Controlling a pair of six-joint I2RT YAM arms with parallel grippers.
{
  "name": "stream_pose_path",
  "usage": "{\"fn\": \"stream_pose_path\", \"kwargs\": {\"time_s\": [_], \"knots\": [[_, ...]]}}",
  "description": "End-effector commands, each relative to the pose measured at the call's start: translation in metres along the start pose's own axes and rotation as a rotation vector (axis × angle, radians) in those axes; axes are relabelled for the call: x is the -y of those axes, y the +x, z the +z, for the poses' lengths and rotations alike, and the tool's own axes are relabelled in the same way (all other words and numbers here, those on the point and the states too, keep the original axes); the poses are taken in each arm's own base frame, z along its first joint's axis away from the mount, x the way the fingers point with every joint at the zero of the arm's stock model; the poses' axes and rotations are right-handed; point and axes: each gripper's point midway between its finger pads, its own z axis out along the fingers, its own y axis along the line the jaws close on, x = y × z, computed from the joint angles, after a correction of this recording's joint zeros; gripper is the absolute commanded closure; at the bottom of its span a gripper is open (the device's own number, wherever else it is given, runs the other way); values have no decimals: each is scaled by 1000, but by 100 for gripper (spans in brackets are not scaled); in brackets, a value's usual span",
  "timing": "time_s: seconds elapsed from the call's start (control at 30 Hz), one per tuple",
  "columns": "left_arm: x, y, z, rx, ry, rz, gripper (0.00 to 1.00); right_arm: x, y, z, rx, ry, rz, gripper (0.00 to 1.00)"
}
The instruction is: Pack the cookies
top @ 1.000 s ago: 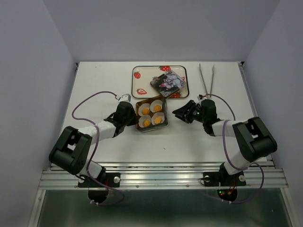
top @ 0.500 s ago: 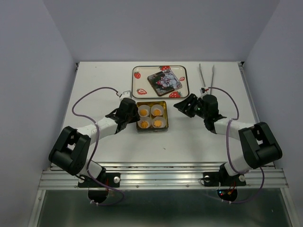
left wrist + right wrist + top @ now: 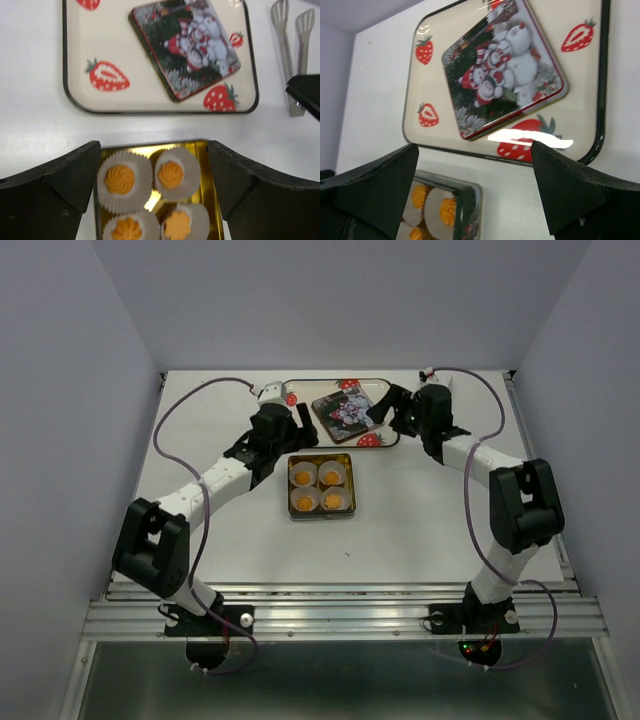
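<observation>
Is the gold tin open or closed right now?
Open. All four cookies show uncovered inside the tin, and the snowman lid lies apart on the strawberry tray.

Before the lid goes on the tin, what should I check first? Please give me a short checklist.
1. Four cookies sit in the tin: ok.
2. The lid lies on the strawberry tray, nothing on top: ok.
3. The left hand is open and empty: ok.
4. The right hand is open and empty, lid ahead of it: ok.
5. The tongs lie apart from the lid: ok.
6. Cookies sit below the tin's rim: cannot tell.
</observation>
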Motion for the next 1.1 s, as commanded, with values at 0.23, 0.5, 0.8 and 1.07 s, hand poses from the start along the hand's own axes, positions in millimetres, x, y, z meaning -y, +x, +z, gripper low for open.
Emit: {"fn": "stream_pose_path", "kwargs": {"time_s": [0.23, 0.5, 0.8, 1.07], "knots": [[25, -62, 97, 19, 128, 35, 1, 42, -11, 81, -156, 76, -283, 0], [34, -37, 165, -85, 169, 41, 1, 63, -3, 111, -192, 103, -330, 0], [37, 4, 212, -200, 203, -3, 6, 75, 30, 126, -281, 66, -294, 0], [46, 33, 218, -268, 246, -37, 45, 27, 47, 115, -383, -148, -117, 1]]}}
